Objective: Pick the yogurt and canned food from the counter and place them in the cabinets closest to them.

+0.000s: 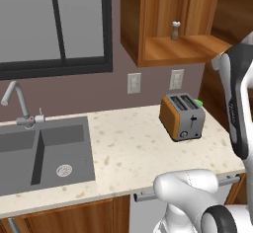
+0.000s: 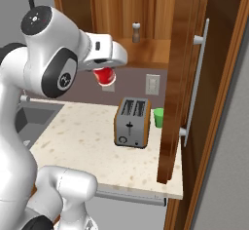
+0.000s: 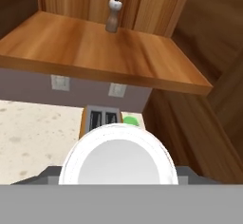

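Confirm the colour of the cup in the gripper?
Red yogurt with a white rim, held in the gripper; clearest in the right base view.

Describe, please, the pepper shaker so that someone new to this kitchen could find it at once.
Look up at the open reddish-brown wall cabinet above the toaster. On its wooden shelf, towards the back, the pepper shaker stands upright and alone. It is slim and grey-brown with a pale knob on top, unlike the round red yogurt held up at the gripper below shelf level.
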